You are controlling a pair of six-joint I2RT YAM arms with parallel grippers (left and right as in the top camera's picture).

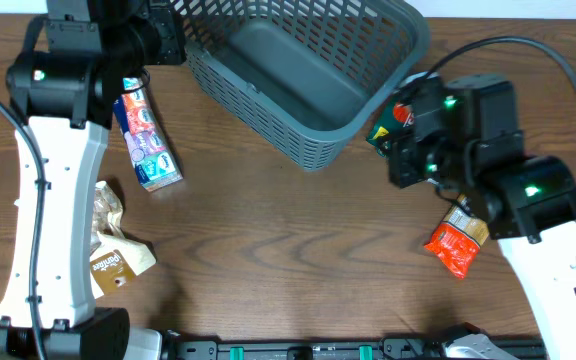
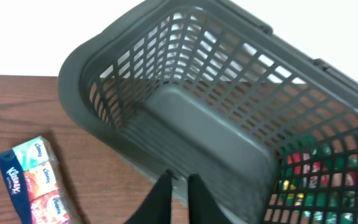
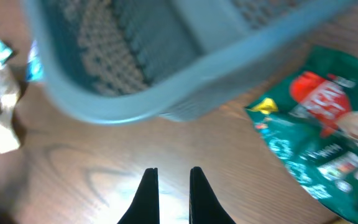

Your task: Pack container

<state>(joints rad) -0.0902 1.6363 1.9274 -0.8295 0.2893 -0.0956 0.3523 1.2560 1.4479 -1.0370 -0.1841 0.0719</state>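
Observation:
The container [image 1: 288, 70] is a large dark grey lattice basket at the top centre of the table, with nothing inside. It also shows in the left wrist view [image 2: 197, 124] and, blurred, in the right wrist view [image 3: 123, 62]. My left gripper [image 1: 175, 42] is at the basket's left corner. Its fingers [image 2: 180, 182] are nearly closed, with nothing between them. My right gripper [image 1: 396, 168] hovers high over bare table just right of the basket's near corner. Its fingers [image 3: 174, 186] are close together with nothing between them.
A green snack bag [image 1: 383, 125] lies against the basket's right side, next to my right gripper [image 3: 328, 137]. A red snack bag [image 1: 456, 245] lies under the right arm. A tissue multipack [image 1: 146, 140] and a brown paper bag [image 1: 113, 250] lie on the left.

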